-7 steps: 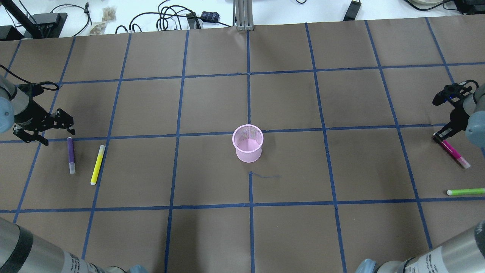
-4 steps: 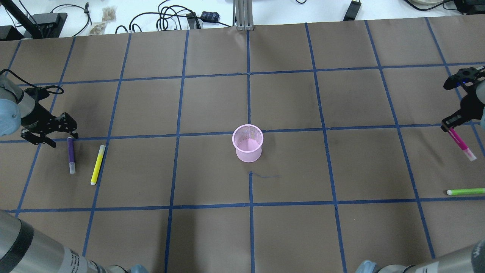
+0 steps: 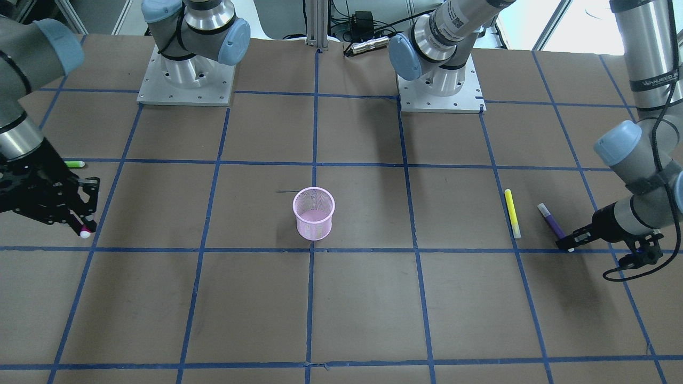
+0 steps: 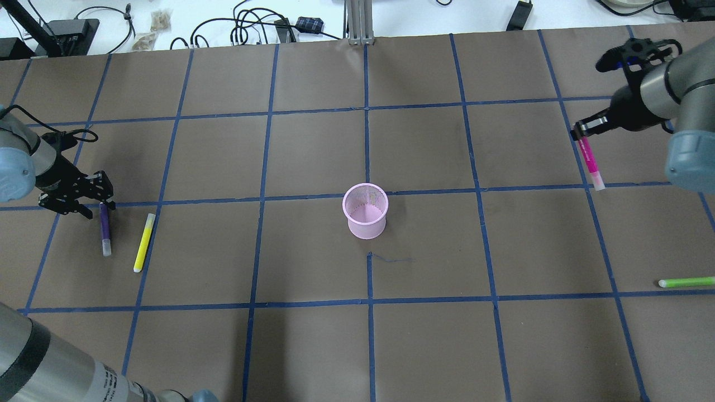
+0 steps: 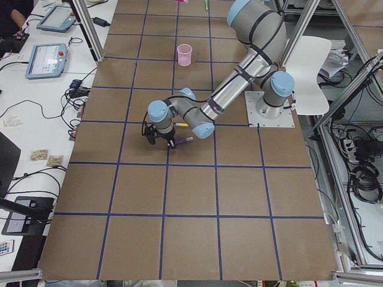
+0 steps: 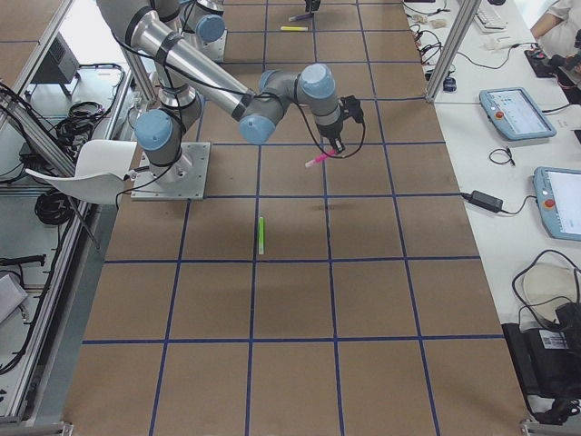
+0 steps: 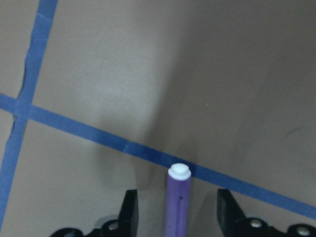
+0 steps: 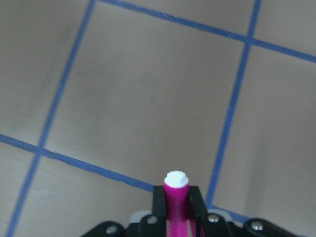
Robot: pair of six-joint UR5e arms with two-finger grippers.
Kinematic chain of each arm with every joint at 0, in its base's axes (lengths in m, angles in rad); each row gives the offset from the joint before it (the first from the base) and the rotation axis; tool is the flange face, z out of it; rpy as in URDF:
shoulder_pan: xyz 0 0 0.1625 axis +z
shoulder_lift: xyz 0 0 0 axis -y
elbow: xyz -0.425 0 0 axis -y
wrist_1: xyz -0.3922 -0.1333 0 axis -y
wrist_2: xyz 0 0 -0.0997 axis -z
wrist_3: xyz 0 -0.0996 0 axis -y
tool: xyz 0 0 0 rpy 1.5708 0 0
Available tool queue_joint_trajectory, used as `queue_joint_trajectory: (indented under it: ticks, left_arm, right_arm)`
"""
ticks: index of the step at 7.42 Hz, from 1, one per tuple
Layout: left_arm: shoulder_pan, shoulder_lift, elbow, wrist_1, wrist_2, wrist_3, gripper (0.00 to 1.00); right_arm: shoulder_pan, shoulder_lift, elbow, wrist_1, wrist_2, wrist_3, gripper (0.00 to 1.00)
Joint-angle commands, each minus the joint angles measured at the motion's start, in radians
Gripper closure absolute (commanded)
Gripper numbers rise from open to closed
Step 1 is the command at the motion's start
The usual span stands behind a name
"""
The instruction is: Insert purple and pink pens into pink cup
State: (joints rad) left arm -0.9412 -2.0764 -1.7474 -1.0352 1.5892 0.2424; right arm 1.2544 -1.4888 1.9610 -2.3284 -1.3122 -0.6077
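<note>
1. Table (image 4: 313, 151): brown surface divided into squares by blue tape. The cup stands near its middle and serves as the reference for all positions below.
2. Left arm (image 4: 17, 167): reaches low over the table, well to the robot's left of the cup.
3. Right arm (image 4: 670, 89): extends well to the robot's right of the cup, on the cup's side away from the robot.
4. Left gripper (image 4: 101, 207): its jaws stand apart and straddle one end of the purple pen. The wrist view shows a gap on each side of the barrel.
5. Right gripper (image 4: 581, 133): its jaws are clamped on the upper end of the pink pen. The wrist view shows both fingers (image 8: 159, 200) pressed against the barrel.
6. Cup (image 4: 365, 211): pink mesh, upright, open end up. No pen is in it, and it is well apart from both grippers.
7. Green pen (image 4: 684, 282): lies flat far to the robot's right of the cup, on the cup's side nearer the robot.
8. Yellow pen (image 4: 144, 243): lies flat well to the robot's left of the cup, between the cup and the purple pen.
9. Pink pen (image 4: 590, 163): hangs tilted from the right gripper with its white tip lowest, raised off the table. It is well to the right of the cup and beyond it.
10. Purple pen (image 4: 104, 230): lies flat on the table far to the left of the cup, just beside the yellow pen and apart from it.
</note>
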Motion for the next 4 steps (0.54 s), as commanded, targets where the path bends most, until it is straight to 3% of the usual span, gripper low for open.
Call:
queue_joint_trajectory:
  ticks: [1, 2, 3, 4]
  left_arm:
    - [-0.001, -0.004, -0.001, 0.000, 0.000, -0.003, 0.53]
    - [-0.001, -0.004, -0.003, 0.000, 0.000, -0.003, 0.67]
    - [-0.001, -0.004, -0.006, 0.000, 0.000, 0.000, 0.96]
    - [0.001, -0.004, -0.003, 0.000, 0.002, -0.003, 1.00]
  right_arm:
    - [0.306, -0.021, 0.037, -0.220, -0.022, 0.348, 1.00]
    - [0.412, -0.012, 0.053, -0.337, -0.057, 0.458, 1.00]
    - [0.509, -0.011, 0.071, -0.385, -0.134, 0.469, 1.00]
    - [0.598, 0.013, 0.087, -0.507, -0.215, 0.477, 1.00]
